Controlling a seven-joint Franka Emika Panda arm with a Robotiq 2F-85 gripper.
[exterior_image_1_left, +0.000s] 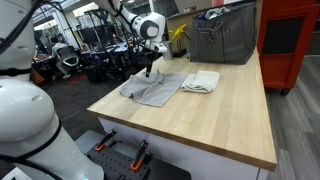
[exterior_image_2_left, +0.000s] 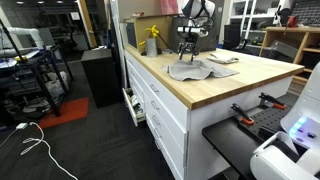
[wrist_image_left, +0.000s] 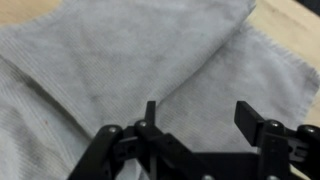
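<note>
A grey towel (exterior_image_1_left: 152, 89) lies partly folded on the wooden table (exterior_image_1_left: 220, 115), also seen as the grey towel (exterior_image_2_left: 187, 69). My gripper (exterior_image_1_left: 148, 72) hangs just above the towel's far part, fingers pointing down. In the wrist view the gripper (wrist_image_left: 197, 115) is open, its two black fingers (wrist_image_left: 150, 113) spread wide over the grey towel (wrist_image_left: 130, 50), with nothing between them. A fold edge of the towel runs diagonally under the jaws. A second, cream folded towel (exterior_image_1_left: 201, 82) lies beside the grey one, away from the gripper.
A grey fabric bin (exterior_image_1_left: 222, 35) and a yellow object in a grey cup (exterior_image_1_left: 178, 39) stand at the table's back. A red tool cabinet (exterior_image_1_left: 290, 40) is behind the table. Drawers (exterior_image_2_left: 160, 105) line the table's side. My own white body (exterior_image_1_left: 25, 125) fills the near corner.
</note>
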